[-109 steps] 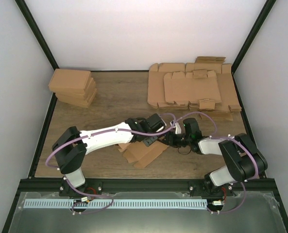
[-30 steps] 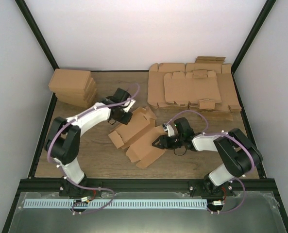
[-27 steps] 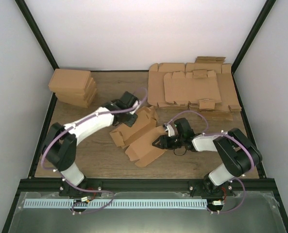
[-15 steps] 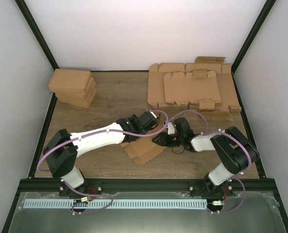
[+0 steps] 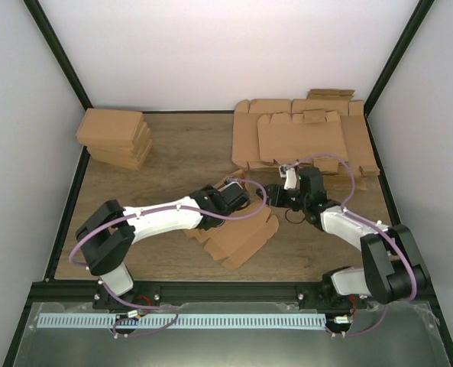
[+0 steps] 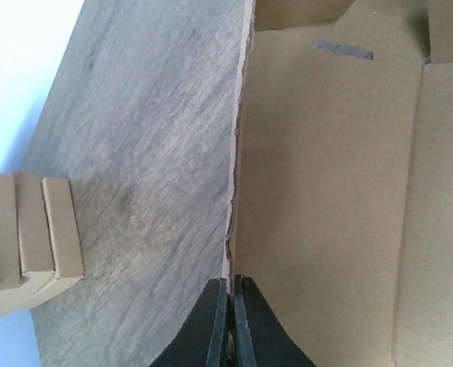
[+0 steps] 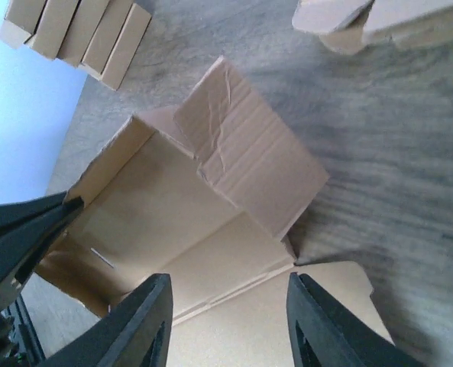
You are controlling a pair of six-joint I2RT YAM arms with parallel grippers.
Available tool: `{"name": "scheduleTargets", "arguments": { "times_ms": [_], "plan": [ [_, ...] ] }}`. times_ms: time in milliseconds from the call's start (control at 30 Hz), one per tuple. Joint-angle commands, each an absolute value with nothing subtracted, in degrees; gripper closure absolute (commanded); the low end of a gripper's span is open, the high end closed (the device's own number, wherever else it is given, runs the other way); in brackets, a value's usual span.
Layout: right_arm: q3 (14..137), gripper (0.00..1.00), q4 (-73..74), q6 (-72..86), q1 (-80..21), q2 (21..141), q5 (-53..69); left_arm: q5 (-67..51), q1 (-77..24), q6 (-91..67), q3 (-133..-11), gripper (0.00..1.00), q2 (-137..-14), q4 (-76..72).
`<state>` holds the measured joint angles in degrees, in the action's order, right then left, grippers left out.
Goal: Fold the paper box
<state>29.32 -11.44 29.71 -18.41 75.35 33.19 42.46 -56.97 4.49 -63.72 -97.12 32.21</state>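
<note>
The paper box (image 5: 241,235) lies partly folded near the middle of the table, one wall raised. My left gripper (image 5: 240,196) reaches over it from the left. In the left wrist view that gripper (image 6: 231,289) is shut on the upright cardboard edge of the box (image 6: 325,191). My right gripper (image 5: 274,191) hovers just behind the box's right end. The right wrist view shows this gripper (image 7: 230,310) open above the box (image 7: 211,222), with nothing between its fingers (image 7: 153,317). The left gripper's black fingers (image 7: 24,229) show at the box's far wall.
A stack of folded brown boxes (image 5: 115,138) stands at the back left. Many overlapping flat cardboard sheets (image 5: 306,141) cover the back right. Bare wooden table (image 5: 180,149) lies between them. Dark frame rails run along the table's sides and front.
My left arm swung from the back left to the box and shut on its edge. My right gripper backed away from the box's front right to behind it. The box shifted slightly.
</note>
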Motion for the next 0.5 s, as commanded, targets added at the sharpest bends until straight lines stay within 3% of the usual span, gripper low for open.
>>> {"name": "scheduleTargets", "arguments": {
  "times_ms": [0,67,133,467],
  "plan": [
    [36.85,0.52,-6.78,25.69,-17.08,79.19,34.24,46.66,-58.07,4.82,-63.10,0.96,-95.63,30.58],
    [40.42,0.40,-6.10,23.18,-16.95,82.67,35.02,47.64,-58.56,5.59,-62.84,0.96,-95.26,30.26],
    [42.44,0.36,-7.20,22.33,-16.47,85.54,34.31,48.20,-59.13,6.42,-63.07,0.96,-95.04,30.31],
    [52.14,0.34,-15.88,28.86,-12.46,100.94,42.93,58.98,-63.15,11.57,-63.31,0.96,-97.04,29.77]
  ]
}}
